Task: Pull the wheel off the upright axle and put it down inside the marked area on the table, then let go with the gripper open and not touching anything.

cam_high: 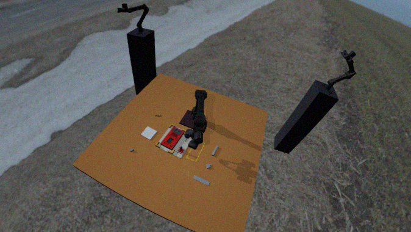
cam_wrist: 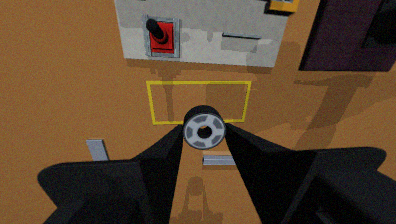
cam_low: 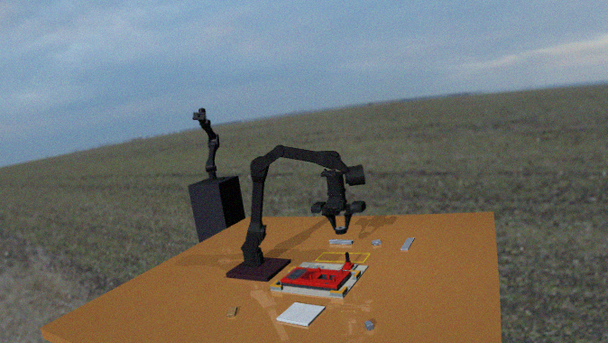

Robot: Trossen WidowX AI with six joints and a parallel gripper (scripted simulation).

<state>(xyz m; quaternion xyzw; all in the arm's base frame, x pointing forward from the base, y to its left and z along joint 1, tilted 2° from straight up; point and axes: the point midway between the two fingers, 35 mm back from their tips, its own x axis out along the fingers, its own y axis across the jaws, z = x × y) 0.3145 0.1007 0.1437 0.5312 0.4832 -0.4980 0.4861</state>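
My gripper (cam_low: 341, 228) (cam_wrist: 203, 127) is shut on the wheel (cam_low: 341, 231) (cam_wrist: 192, 132), a black tyre with a grey spoked hub. It holds the wheel high above the table, off the axle. In the wrist view the wheel overlaps the near line of the marked area (cam_high: 200, 152) (cam_low: 334, 253) (cam_wrist: 200, 82), a yellow outline on the table. The upright black axle (cam_low: 347, 256) (cam_wrist: 156, 31) stands bare on its red base, at the board's edge beside the outline. In the top view the gripper hides the wheel.
The pale board (cam_low: 298, 291) (cam_wrist: 200, 52) carries a red box (cam_high: 172, 137) (cam_low: 316, 280). Grey bars (cam_high: 214, 150) (cam_high: 201, 180) and a small grey block (cam_high: 208, 166) lie beyond the outline. A white plate (cam_high: 149, 133) (cam_low: 300, 313) lies on the board's other side.
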